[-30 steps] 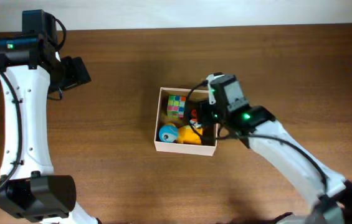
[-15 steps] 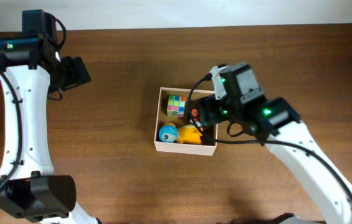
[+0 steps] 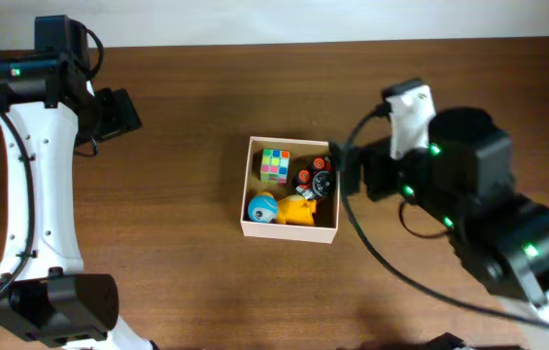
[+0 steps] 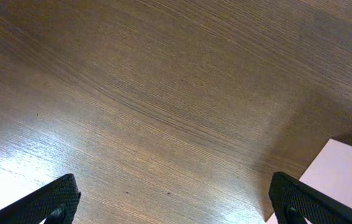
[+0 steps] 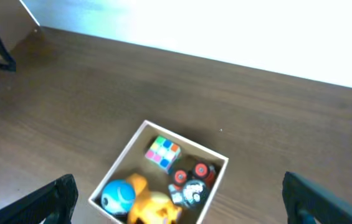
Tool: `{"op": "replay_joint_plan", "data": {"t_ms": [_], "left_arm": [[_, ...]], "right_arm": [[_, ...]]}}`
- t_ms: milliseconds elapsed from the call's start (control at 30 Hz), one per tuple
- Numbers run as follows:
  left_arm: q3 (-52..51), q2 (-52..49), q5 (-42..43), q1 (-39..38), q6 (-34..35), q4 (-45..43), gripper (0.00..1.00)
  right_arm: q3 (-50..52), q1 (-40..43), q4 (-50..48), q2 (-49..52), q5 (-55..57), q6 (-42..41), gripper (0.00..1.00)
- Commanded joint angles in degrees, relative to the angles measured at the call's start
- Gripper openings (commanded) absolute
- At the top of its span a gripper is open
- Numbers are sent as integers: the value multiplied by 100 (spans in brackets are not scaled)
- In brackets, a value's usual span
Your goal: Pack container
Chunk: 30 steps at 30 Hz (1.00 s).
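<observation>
The container (image 3: 245,191), a square white-walled box, sits mid-table and holds a colourful cube (image 3: 275,164), a black toy with red wheels (image 3: 314,180), a blue ball (image 3: 261,208) and a yellow plush (image 3: 296,210). My right gripper (image 3: 344,167) is open and empty, raised high above the box's right side. In the right wrist view the gripper (image 5: 177,180) looks down on the container (image 5: 118,162) with the wheeled toy (image 5: 191,182) inside. My left gripper (image 3: 119,112) is open and empty at the far left; in its wrist view (image 4: 172,186) only bare wood lies between the fingers.
A corner of the container (image 4: 344,168) shows at the lower right of the left wrist view. The table's far edge meets a pale wall (image 5: 225,25). The left arm's white link (image 3: 31,185) runs down the left side.
My right gripper has lifted up and back to the right, away from the container. The black red-wheeled toy now lies uncovered in the box. The left arm has not moved.
</observation>
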<state>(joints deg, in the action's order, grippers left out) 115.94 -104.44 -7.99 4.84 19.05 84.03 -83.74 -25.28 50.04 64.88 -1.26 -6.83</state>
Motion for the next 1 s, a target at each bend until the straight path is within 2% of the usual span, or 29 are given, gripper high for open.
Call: {"op": "replay_joint_plan", "data": {"t_ms": [0, 200, 333, 500, 700, 967], "left_arm": [[111, 166, -44, 9, -70, 4, 99], [111, 166, -44, 9, -70, 4, 99], [111, 166, -44, 9, -70, 4, 99], [111, 166, -44, 9, -70, 4, 99], [111, 166, -44, 9, -70, 4, 99], [111, 166, -44, 9, -70, 4, 99]], "right_arm": [[-72, 28, 184, -157, 767, 66, 99], [-72, 28, 420, -881, 2256, 61, 99], [-68, 157, 898, -1469, 2310, 63, 99], [293, 970, 1283, -2118, 1965, 63, 99], [1799, 1891, 979, -3130, 1777, 63, 99], [4387, 2173, -557, -4391, 1296, 37, 99]]}}
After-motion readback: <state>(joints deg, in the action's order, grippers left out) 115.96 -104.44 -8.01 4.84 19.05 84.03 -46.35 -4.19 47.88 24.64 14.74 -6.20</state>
